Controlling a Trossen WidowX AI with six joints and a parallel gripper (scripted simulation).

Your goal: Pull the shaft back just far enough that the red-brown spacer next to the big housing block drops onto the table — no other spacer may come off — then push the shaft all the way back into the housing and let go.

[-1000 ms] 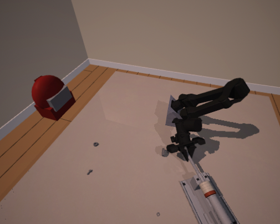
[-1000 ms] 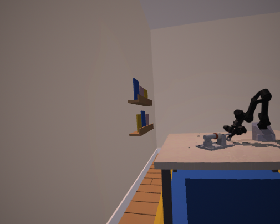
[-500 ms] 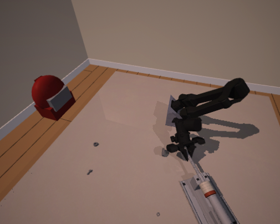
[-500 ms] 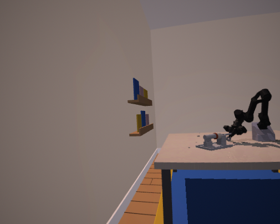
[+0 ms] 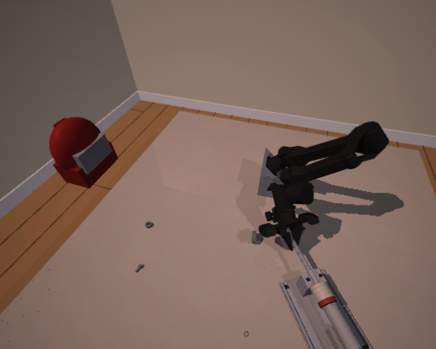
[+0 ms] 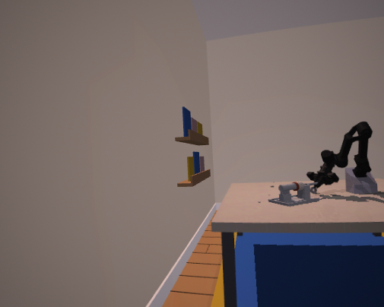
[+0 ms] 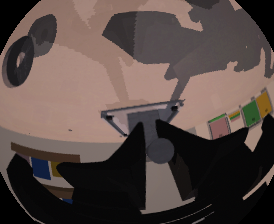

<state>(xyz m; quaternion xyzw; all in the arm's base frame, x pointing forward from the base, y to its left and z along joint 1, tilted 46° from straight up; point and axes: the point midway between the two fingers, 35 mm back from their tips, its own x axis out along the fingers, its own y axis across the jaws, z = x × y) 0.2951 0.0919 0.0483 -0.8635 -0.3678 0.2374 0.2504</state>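
Note:
My gripper (image 5: 293,243) (image 6: 316,185) (image 7: 149,125) is shut on the thin grey shaft (image 5: 304,260) (image 7: 160,150), outside the near support post. The red-brown spacer (image 5: 327,301) (image 6: 296,186) is still around the shaft line, against the end of the big pale housing (image 5: 343,327) (image 6: 287,188). Cream spacers (image 5: 321,290) sit side by side between it and the support post (image 6: 304,192). No gap between the red-brown spacer and the housing can be made out. No spacer is seen on the table. The shaft inside the spacers is hidden.
The fixture's base plate (image 5: 293,307) (image 7: 109,119) lies under the housing. A grey ring-like part (image 5: 256,237) (image 7: 19,62) stands beside the gripper. A nut (image 5: 149,225), a bolt (image 5: 140,268) and a small ring (image 5: 246,333) lie on the table. A red domed object (image 5: 75,140) is beyond the table edge.

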